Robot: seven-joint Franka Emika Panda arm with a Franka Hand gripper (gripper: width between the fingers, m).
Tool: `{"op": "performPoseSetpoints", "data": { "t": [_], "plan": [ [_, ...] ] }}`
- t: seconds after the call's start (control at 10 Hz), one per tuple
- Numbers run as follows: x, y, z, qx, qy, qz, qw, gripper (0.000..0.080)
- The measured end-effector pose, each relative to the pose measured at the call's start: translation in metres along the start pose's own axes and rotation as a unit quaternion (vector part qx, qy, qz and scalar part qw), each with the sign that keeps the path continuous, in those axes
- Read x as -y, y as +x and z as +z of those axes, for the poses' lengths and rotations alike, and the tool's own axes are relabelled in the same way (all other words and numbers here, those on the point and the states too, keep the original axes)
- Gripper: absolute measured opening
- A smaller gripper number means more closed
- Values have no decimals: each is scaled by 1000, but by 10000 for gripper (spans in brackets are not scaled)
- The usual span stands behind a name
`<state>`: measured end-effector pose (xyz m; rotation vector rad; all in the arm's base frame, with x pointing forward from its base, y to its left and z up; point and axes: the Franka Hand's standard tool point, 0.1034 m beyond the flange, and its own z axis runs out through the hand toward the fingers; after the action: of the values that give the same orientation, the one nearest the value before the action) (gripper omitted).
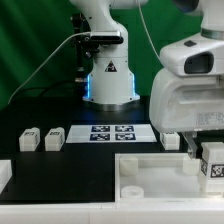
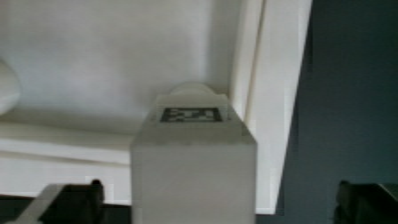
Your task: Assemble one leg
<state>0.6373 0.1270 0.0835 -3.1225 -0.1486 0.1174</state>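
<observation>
In the wrist view a white leg (image 2: 196, 165) with a square code tag (image 2: 192, 113) on its end stands between my gripper's (image 2: 217, 198) dark fingertips (image 2: 75, 200). The jaws stand wide, with a gap on each side of the leg, so the gripper is open. In the exterior view the gripper (image 1: 207, 150) hangs at the right over this leg (image 1: 212, 163), which stands at the right end of the large white tray-like piece (image 1: 150, 166). That piece fills the wrist view behind the leg (image 2: 107, 80).
Two more white legs (image 1: 30, 140) (image 1: 53, 137) lie on the black table at the exterior view's left. Another small white block (image 1: 172, 141) sits behind the tray-like piece. The marker board (image 1: 108, 132) lies before the robot base (image 1: 108, 85).
</observation>
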Motion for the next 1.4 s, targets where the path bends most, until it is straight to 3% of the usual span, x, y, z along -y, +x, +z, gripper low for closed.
{"op": "performPoseSetpoints", "data": {
  "t": [0.5, 0.6, 0.7, 0.8, 0.9, 1.2, 1.4],
  "plan": [
    [-4, -5, 15, -25, -1, -4, 1000, 649],
    [-4, -5, 15, -25, -1, -4, 1000, 491],
    [-4, -5, 15, -25, -1, -4, 1000, 491],
    [-4, -5, 15, -25, -1, -4, 1000, 354],
    [-4, -5, 15, -25, -1, -4, 1000, 292],
    [-4, -5, 15, -24, 0, 19, 1000, 292],
    [-8, -2, 16, -30, 8, 72, 997, 292]
  ]
}}
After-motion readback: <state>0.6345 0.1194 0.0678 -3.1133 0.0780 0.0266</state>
